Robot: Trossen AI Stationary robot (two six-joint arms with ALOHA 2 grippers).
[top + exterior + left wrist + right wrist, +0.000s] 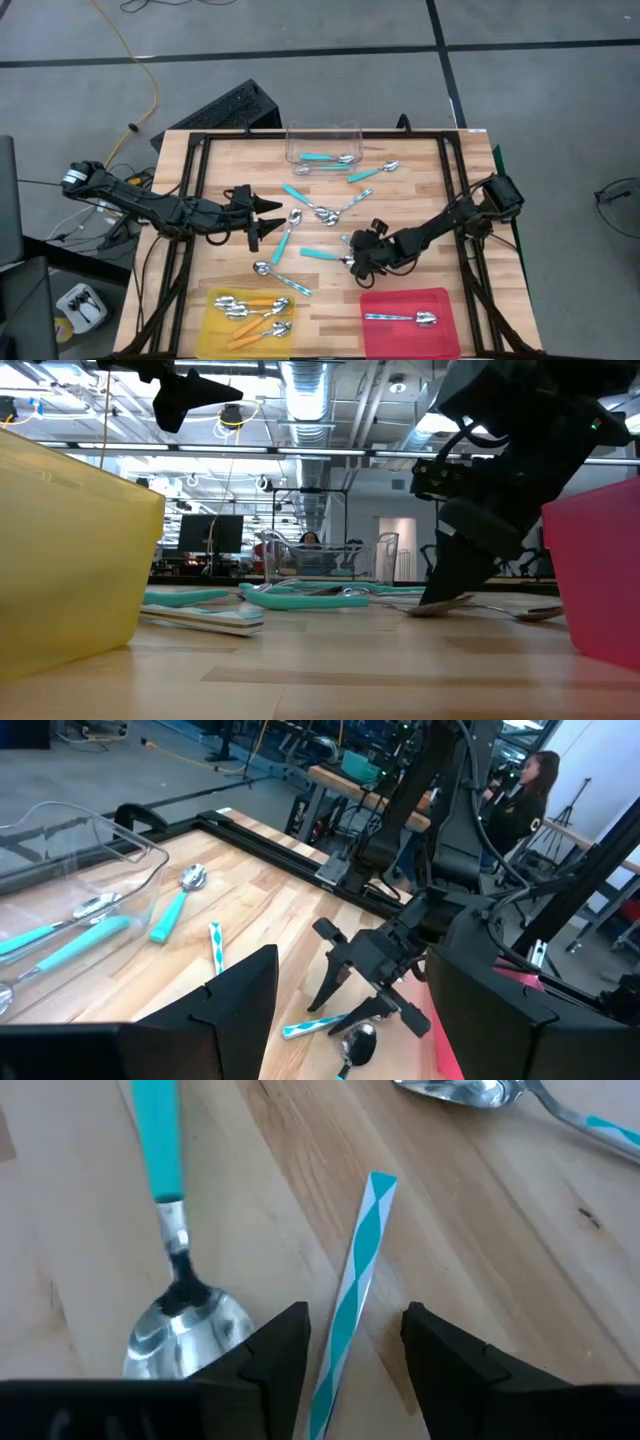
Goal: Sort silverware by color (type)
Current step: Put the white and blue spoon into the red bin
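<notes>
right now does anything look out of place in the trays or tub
Nothing looks damaged or spilled. The yellow tray holds orange-handled spoons, the red tray one silver spoon, the clear tub teal-handled spoons.

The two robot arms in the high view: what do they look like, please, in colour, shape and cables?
Both arms are black and slim, built of jointed segments with dark cables running along them. The left end effector ends in two pointed, wedge-shaped black fingers. The right end effector is black too, with angular fingers and flat inner faces.
</notes>
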